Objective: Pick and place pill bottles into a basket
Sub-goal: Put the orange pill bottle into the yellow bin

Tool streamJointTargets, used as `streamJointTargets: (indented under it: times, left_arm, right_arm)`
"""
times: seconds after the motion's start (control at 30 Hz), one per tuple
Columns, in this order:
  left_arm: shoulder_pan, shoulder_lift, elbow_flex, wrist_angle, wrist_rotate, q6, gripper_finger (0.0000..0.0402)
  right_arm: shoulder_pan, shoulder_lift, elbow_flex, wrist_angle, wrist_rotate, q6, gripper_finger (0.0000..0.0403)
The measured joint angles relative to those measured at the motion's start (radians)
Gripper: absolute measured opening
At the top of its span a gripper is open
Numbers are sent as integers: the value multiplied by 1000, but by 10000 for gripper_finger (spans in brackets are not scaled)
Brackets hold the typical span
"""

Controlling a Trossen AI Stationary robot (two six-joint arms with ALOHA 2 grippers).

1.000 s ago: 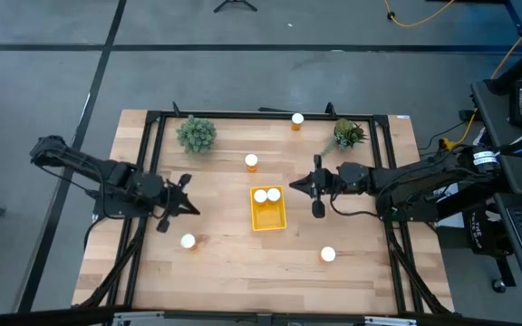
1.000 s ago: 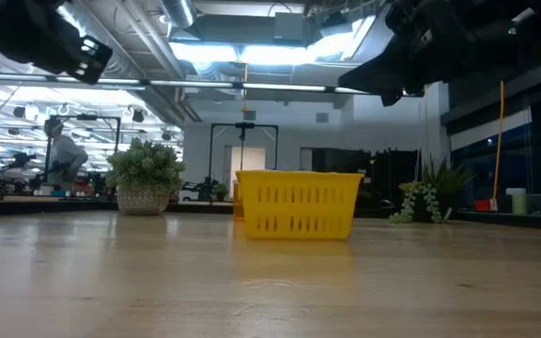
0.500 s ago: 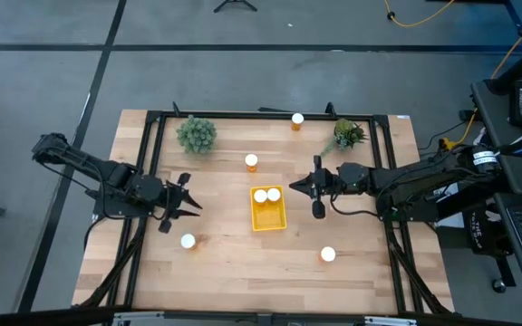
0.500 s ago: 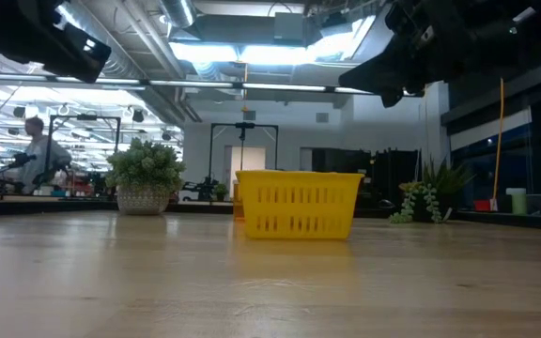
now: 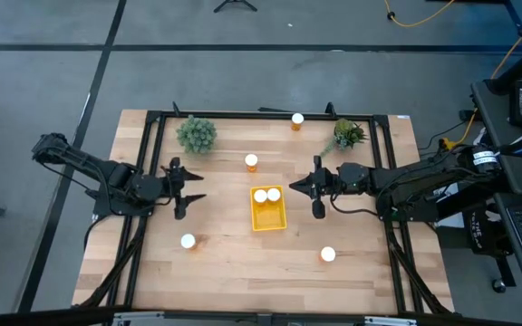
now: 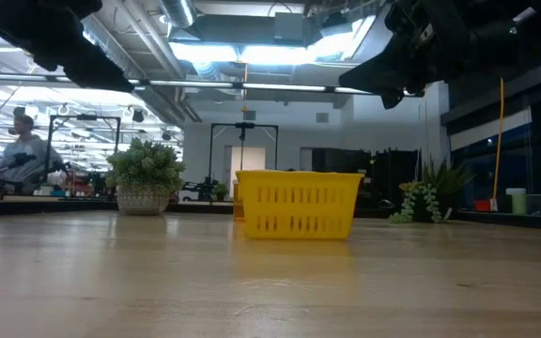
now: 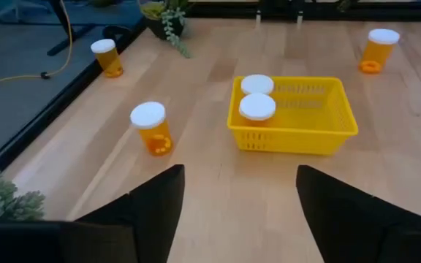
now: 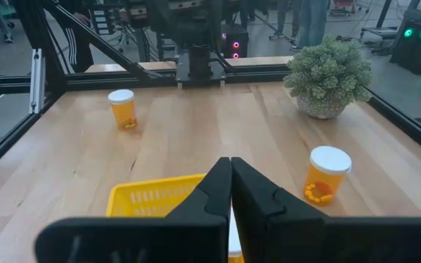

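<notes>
Left end effector (image 5: 185, 192) newly spread, empty.

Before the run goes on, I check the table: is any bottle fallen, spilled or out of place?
Nothing stands out. Two pill bottles stand upright in the basket; four others stand capped on the table, apart.

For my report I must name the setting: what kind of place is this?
Probably a robotics lab or workshop hall: a wooden table in a black frame with two robot arms, cables on the grey floor, and exposed ceiling pipes.
</notes>
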Motion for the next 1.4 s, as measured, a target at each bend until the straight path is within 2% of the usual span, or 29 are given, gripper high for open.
streamJointTargets:
  times: [0.33,0.57,0.73,0.97,1.4]
  left_arm:
    - [0,3,0,34,3,3,260]
    - [0,9,0,37,119,203,260]
    - [0,17,0,43,193,225,260]
    - [0,38,1,44,166,227,260]
    - [0,141,1,111,195,357,280]
  right_arm:
    - [0,0,0,0,0,-3,16]
    - [0,0,0,0,0,-4,16]
    - [0,0,0,-1,0,-6,16]
    - [0,0,0,-1,0,-31,16]
    - [0,0,0,-1,0,-31,16]
